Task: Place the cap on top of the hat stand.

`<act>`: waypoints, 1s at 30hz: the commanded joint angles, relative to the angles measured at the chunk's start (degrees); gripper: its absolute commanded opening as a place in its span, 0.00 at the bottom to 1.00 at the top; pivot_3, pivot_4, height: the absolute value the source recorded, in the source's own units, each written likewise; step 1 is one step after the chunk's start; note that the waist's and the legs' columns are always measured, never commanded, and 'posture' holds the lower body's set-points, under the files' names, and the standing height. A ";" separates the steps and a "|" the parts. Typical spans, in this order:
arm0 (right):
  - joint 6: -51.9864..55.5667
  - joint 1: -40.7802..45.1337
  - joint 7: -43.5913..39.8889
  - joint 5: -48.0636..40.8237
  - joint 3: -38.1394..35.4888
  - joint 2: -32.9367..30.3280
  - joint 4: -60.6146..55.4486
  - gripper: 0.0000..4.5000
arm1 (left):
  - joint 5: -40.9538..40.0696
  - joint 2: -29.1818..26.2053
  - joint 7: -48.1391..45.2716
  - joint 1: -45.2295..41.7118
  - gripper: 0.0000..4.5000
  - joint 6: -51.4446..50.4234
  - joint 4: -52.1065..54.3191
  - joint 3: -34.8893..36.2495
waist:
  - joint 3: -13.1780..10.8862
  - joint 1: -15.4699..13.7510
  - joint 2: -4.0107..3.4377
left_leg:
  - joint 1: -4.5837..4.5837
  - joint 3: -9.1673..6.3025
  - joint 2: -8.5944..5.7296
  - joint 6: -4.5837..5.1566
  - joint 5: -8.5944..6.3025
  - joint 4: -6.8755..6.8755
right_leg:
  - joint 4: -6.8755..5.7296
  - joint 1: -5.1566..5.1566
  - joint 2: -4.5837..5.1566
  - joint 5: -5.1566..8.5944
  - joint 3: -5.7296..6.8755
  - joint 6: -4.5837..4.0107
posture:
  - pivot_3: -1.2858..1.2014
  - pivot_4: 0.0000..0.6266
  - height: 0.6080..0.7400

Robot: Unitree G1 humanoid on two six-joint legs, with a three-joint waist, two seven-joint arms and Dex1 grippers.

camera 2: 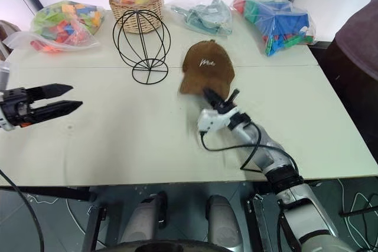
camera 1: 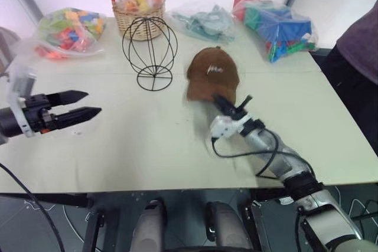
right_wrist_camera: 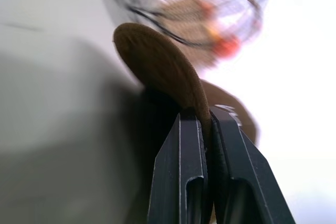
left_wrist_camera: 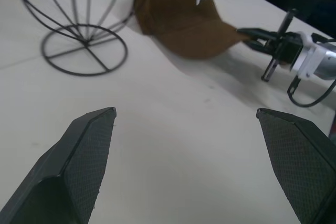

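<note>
The brown cap (camera 1: pixel 212 74) is held up over the white table just right of the black wire hat stand (camera 1: pixel 150 51), which stands upright with nothing on it. My right gripper (camera 1: pixel 221 100) reaches in from the near side and is shut on the cap's brim (right_wrist_camera: pixel 163 72), which sits pinched between its two fingers (right_wrist_camera: pixel 181 156). The cap looks lifted a little off the table. My left gripper (camera 1: pixel 88 103) hovers at the left over the table, open and holding nothing, pointing toward the stand's round base (left_wrist_camera: pixel 84 51) and the cap (left_wrist_camera: pixel 181 14).
A wicker basket (camera 1: pixel 139 22) of colourful items stands right behind the stand. Bags of toy blocks lie at the back left (camera 1: pixel 68 30) and back right (camera 1: pixel 277 25), with a clear bag of teal cloth (camera 1: pixel 204 22) between. A person (camera 1: pixel 360 45) stands at the right edge.
</note>
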State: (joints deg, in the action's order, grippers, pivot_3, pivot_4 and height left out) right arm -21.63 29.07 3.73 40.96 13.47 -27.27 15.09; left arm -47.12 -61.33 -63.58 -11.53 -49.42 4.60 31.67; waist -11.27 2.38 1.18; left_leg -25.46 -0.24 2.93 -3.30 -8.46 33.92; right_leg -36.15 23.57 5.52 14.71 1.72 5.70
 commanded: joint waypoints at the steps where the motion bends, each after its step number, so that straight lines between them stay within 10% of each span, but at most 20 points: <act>1: 1.90 9.95 -0.09 -3.00 -5.17 -1.01 -6.09 0.01 | -1.79 -2.18 0.12 -1.96 1.00 -0.61 -0.80 4.68 | -0.01 0.06 -0.01 | 0.00 0.01 0.00 0.01 0.00 -0.01 | -0.01 0.00 0.00 0.00 0.00 0.00 | 0.52 0.24 1.00; 17: -4.32 30.56 2.73 -4.68 6.13 18.20 7.79 0.01 | 0.74 2.35 12.07 -6.72 1.00 4.26 -2.31 8.55 | 0.03 0.26 0.06 | -0.05 0.00 0.00 0.11 0.12 -0.83 | -0.17 0.48 -0.16 -0.47 -0.02 0.10 | 0.52 0.24 1.00; 30: -7.05 33.16 10.67 0.80 12.25 21.14 20.08 0.01 | -2.01 4.01 16.27 -1.46 1.00 2.27 3.01 14.25 | 0.06 0.23 0.14 | -0.01 -0.04 0.03 -0.22 0.32 -0.82 | -0.17 0.52 -0.17 -0.62 -0.02 -0.40 | 0.52 0.24 1.00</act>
State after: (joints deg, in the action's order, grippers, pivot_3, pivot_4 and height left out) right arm -28.00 60.64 12.55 41.44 25.64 -6.95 35.39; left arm -48.19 -57.02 -47.84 -12.91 -47.26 6.00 43.88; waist -11.20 2.61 1.32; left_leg -25.47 -0.27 2.97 -3.52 -8.14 33.10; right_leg -36.33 24.09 5.34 14.09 1.71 5.30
